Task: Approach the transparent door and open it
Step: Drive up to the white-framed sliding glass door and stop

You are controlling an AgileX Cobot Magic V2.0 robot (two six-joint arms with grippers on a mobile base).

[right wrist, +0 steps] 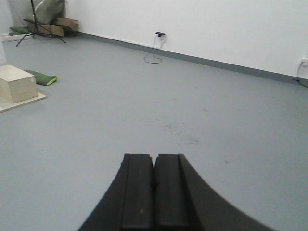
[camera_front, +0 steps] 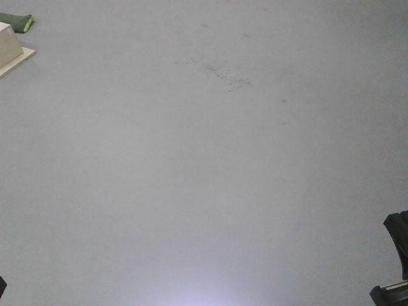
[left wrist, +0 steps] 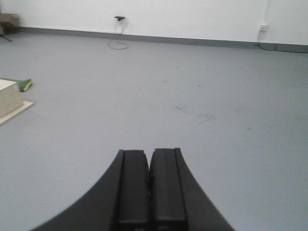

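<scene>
A: Floor status?
B: Plain grey floor [camera_front: 204, 178] is seen in every view. Dark scuff marks [camera_front: 223, 75] are noted mid-floor, and a bright glare patch [camera_front: 191, 296] at the near edge.
A: Walls?
B: White wall [right wrist: 216, 21], edged with dark grey skirting [right wrist: 216, 62]. A cable [right wrist: 154, 53] is hung from a wall plug and looped onto the floor. A socket [left wrist: 263, 27] is mounted further right.
A: Clutter?
B: Beige box [right wrist: 17, 83] is set on a flat board [right wrist: 24, 102], with a green pad [right wrist: 42, 77] just behind. A tripod [right wrist: 33, 29] and cardboard boxes [right wrist: 62, 24] are parked in the far left corner.
</scene>
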